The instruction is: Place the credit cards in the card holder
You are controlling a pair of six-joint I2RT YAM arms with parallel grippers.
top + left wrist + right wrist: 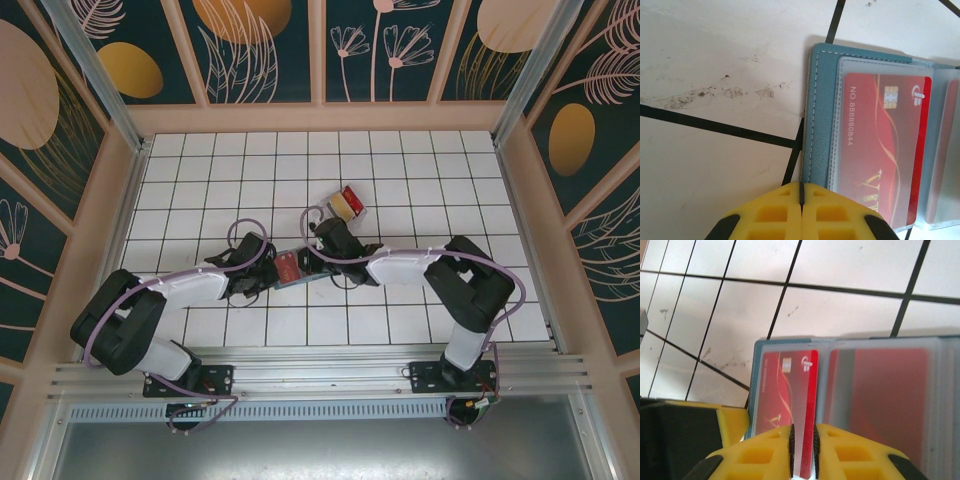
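Top view: the card holder lies open on the table between my two sets of fingers. The left fingers are at one end of it and the right fingers at the other. Both are too small and dark here for me to read their state. Beyond the right fingers a clear tray holds something red and something yellow, too small to name.

Left wrist: my left fingers are pressed together, with only a hairline seam between them. Just ahead and to their right lies the holder's teal cover. On it a red card sits inside a cloudy sleeve. I cannot tell whether the fingers touch the cover's near corner. The next sleeve is cut off at the frame's right edge.

Right wrist: my right fingers stand a narrow slit apart, and the red card shows through the slit. They hide its near edge, so I cannot tell whether they touch it. The neighbouring sleeve is a reddish blur.
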